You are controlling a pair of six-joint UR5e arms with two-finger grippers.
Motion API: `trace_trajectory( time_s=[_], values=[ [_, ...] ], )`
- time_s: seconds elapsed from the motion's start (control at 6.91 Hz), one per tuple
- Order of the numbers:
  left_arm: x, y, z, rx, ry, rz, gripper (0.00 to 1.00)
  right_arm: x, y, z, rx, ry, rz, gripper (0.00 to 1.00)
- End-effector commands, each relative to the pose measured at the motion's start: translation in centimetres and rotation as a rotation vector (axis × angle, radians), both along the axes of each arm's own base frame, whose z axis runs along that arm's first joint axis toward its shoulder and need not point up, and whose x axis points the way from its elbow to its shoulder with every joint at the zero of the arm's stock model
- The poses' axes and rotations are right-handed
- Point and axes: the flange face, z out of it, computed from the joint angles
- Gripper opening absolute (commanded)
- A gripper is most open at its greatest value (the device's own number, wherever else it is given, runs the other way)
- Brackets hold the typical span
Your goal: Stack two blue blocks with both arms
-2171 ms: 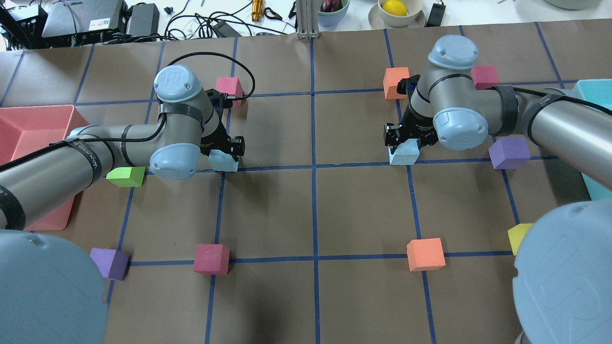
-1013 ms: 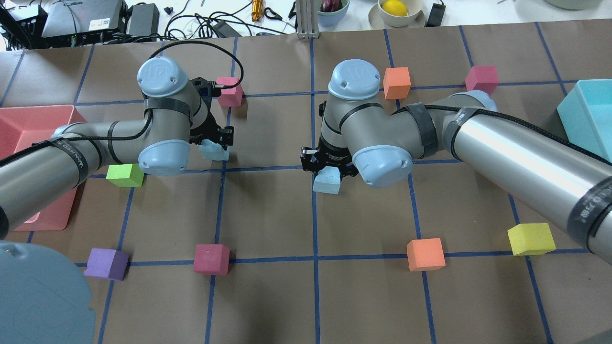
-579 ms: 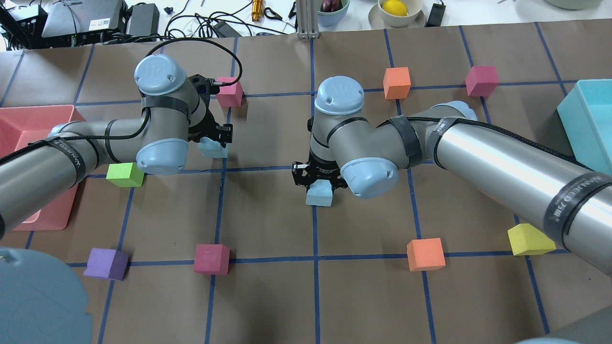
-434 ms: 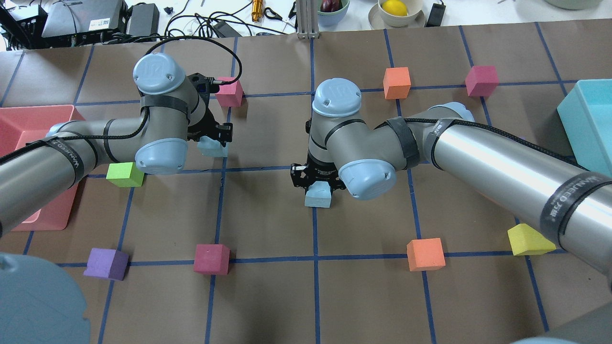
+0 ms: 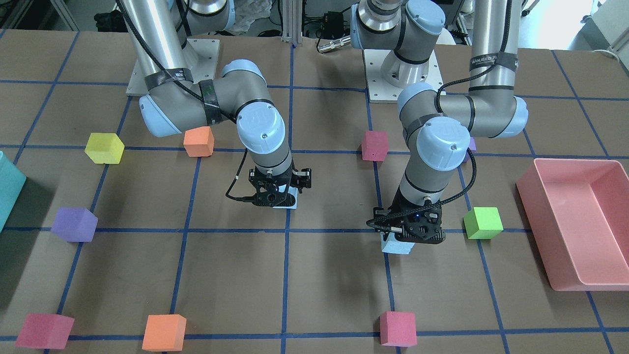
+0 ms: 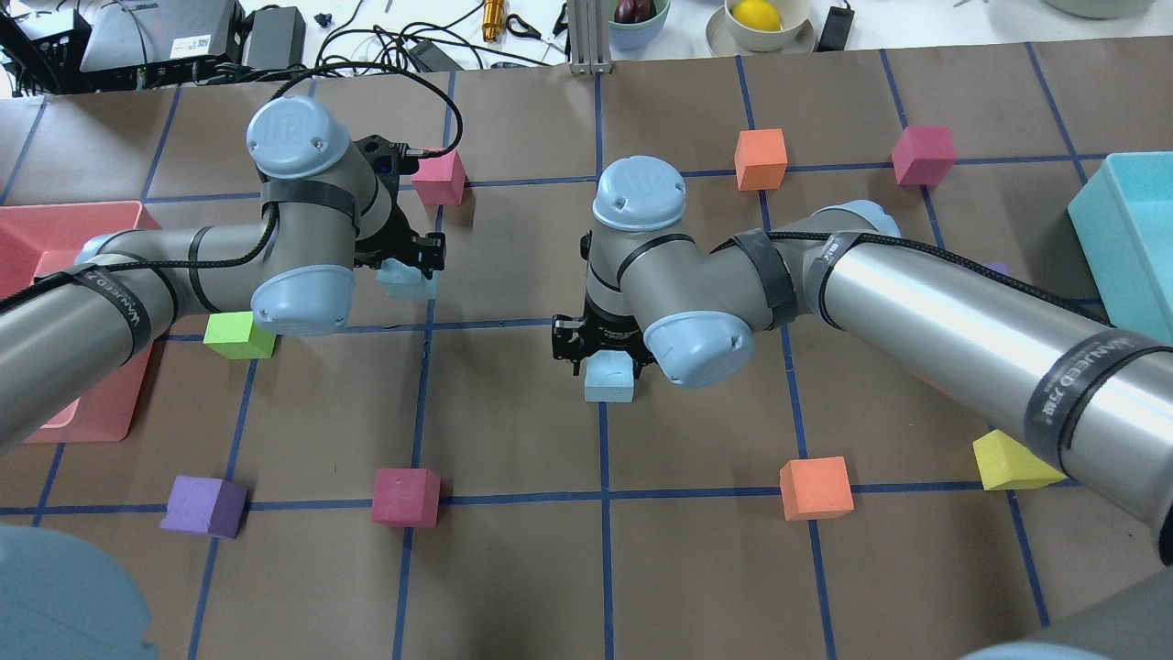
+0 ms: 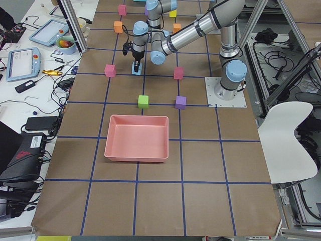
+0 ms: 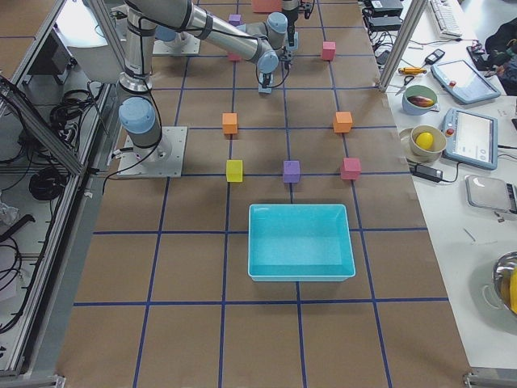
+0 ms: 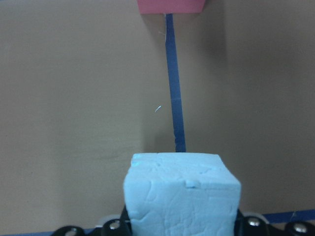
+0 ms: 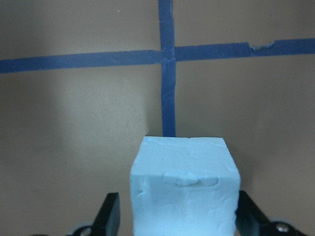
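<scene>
My left gripper [image 6: 404, 264] is shut on one pale blue block [image 6: 410, 282] and holds it above the table left of centre, near a magenta cube. The block fills the bottom of the left wrist view [image 9: 179, 194]. My right gripper [image 6: 603, 348] is opening around the other blue block [image 6: 609, 379] to let it go at the centre tape line. In the right wrist view that block [image 10: 184, 189] sits between the fingers [image 10: 109, 214], just short of a tape crossing. In the front view the left gripper [image 5: 410, 235] is at the right and the right gripper [image 5: 279, 196] is at the centre.
A pink bin [image 6: 37, 240] stands at the left edge and a teal bin [image 6: 1104, 240] at the right edge. Around the grippers lie a green cube [image 6: 240, 335], magenta cubes [image 6: 438, 177] [image 6: 406, 496], a purple cube [image 6: 203, 505], orange cubes [image 6: 816, 488] [image 6: 761, 159] and a yellow cube [image 6: 1008, 461].
The right arm has carried its blue block from the right half leftward to the centre line. The left arm has lifted its block and drawn it slightly back and left.
</scene>
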Motion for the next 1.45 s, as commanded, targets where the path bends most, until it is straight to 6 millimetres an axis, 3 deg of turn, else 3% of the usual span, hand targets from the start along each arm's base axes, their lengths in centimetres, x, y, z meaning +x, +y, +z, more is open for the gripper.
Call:
trace_trajectory(
  time_s=[0.0, 0.14, 0.29, 0.43, 0.58, 0.72, 0.87, 1.01, 1.16, 1.3],
  values=[
    [-0.4, 0.6, 1.6, -0.006, 0.001, -0.006, 0.18, 0.0, -0.3, 0.6, -0.008, -0.006, -0.005, 1.0],
    [-0.7, 1.3, 2.6, 0.001, 0.004, -0.001, 0.18, -1.0, -1.3, 2.3, -0.035, -0.015, -0.027, 1.0],
    [-1.0, 2.0, 3.2, 0.001, 0.007, 0.01, 0.18, -2.4, -3.3, 5.5, -0.103, -0.023, -0.016, 1.0],
    [-1.3, 2.4, 3.6, -0.002, 0.011, 0.017, 0.18, -6.1, -5.3, 8.4, -0.119, -0.026, -0.023, 1.0],
    [-3.9, 3.5, 4.4, 0.002, 0.021, 0.042, 0.18, -9.3, -6.2, 12.5, -0.18, -0.035, -0.076, 1.0],
    [-9.3, 5.4, 4.8, -0.005, 0.023, 0.033, 0.18, -12.4, -6.0, 15.8, -0.218, -0.01, -0.105, 1.0],
    [-13.9, 7.1, 4.3, 0.005, 0.04, 0.063, 0.18, -15.9, -5.7, 17.4, -0.176, 0.072, -0.093, 1.0],
    [-16.5, 8.8, 4.1, 0.016, 0.049, 0.075, 0.18, -17.3, -4.3, 21.0, -0.185, 0.09, -0.105, 1.0],
    [-18.8, 10.0, 3.8, 0.026, 0.067, 0.114, 0.18, -17.5, -3.2, 23.1, -0.207, 0.088, -0.106, 1.0],
    [-19.9, 10.7, 3.4, 0.036, 0.072, 0.114, 0.18, -17.7, -2.7, 23.6, -0.202, 0.096, -0.083, 1.0]
  ],
)
